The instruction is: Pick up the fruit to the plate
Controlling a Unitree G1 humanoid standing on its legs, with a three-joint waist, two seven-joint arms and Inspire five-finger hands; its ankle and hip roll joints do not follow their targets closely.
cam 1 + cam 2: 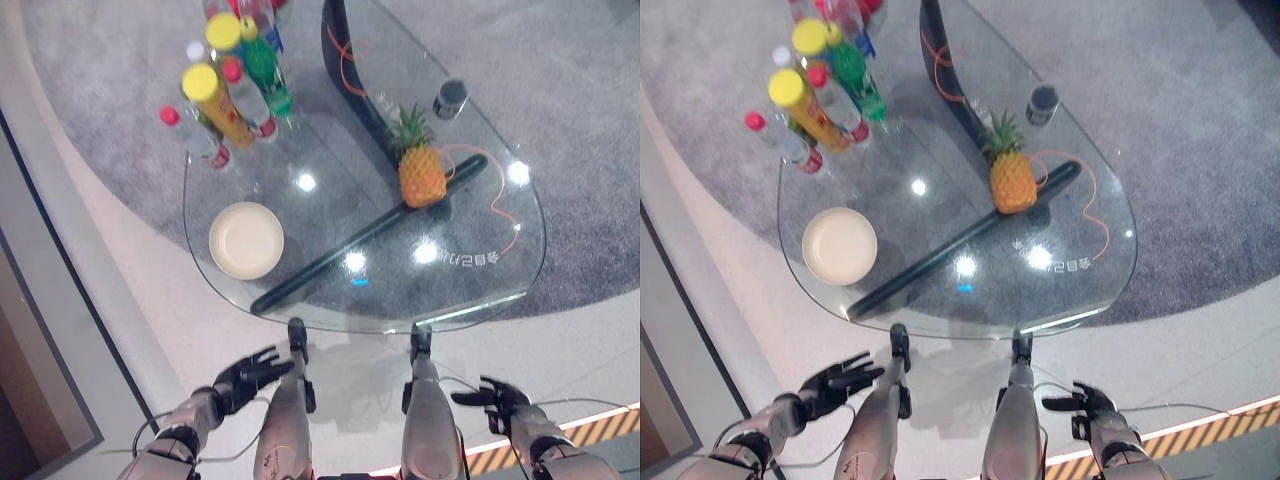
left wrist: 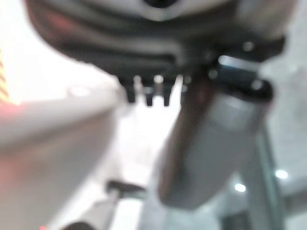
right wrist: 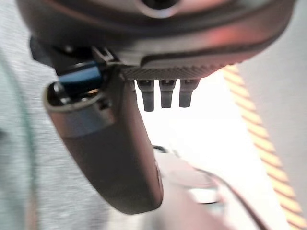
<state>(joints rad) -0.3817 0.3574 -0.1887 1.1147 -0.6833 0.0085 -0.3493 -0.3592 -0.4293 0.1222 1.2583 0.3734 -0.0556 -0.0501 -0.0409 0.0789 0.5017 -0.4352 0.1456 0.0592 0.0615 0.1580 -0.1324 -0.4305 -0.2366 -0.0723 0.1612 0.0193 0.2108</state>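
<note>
Left eye view looks down on a glass counter (image 1: 480,280) of rounded outline standing on grey carpet (image 1: 590,90). The pineapple (image 1: 421,172) stands upright toward the counter's right side, its green crown pointing to the far edge, and it rests over a dark bar (image 1: 370,232) seen through the glass. The plate (image 1: 246,240), cream and round, lies near the counter's left edge, well apart from the pineapple. A cluster of bottles (image 1: 232,85) fills the far left corner: two tall yellow-capped containers, a green bottle and several clear bottles with red caps. A small dark cup (image 1: 450,98) sits near the far right edge, beyond the pineapple. An orange cable (image 1: 500,215) shows through the glass by the right edge.

Both hands hang below the counter's near edge, off the glass. The left robot hand (image 1: 245,378) has its fingers spread and relaxed, holding nothing. The right robot hand (image 1: 497,400) likewise has its fingers loosely spread and is empty; its thumb (image 3: 108,148) juts out large in the right wrist view.
</note>
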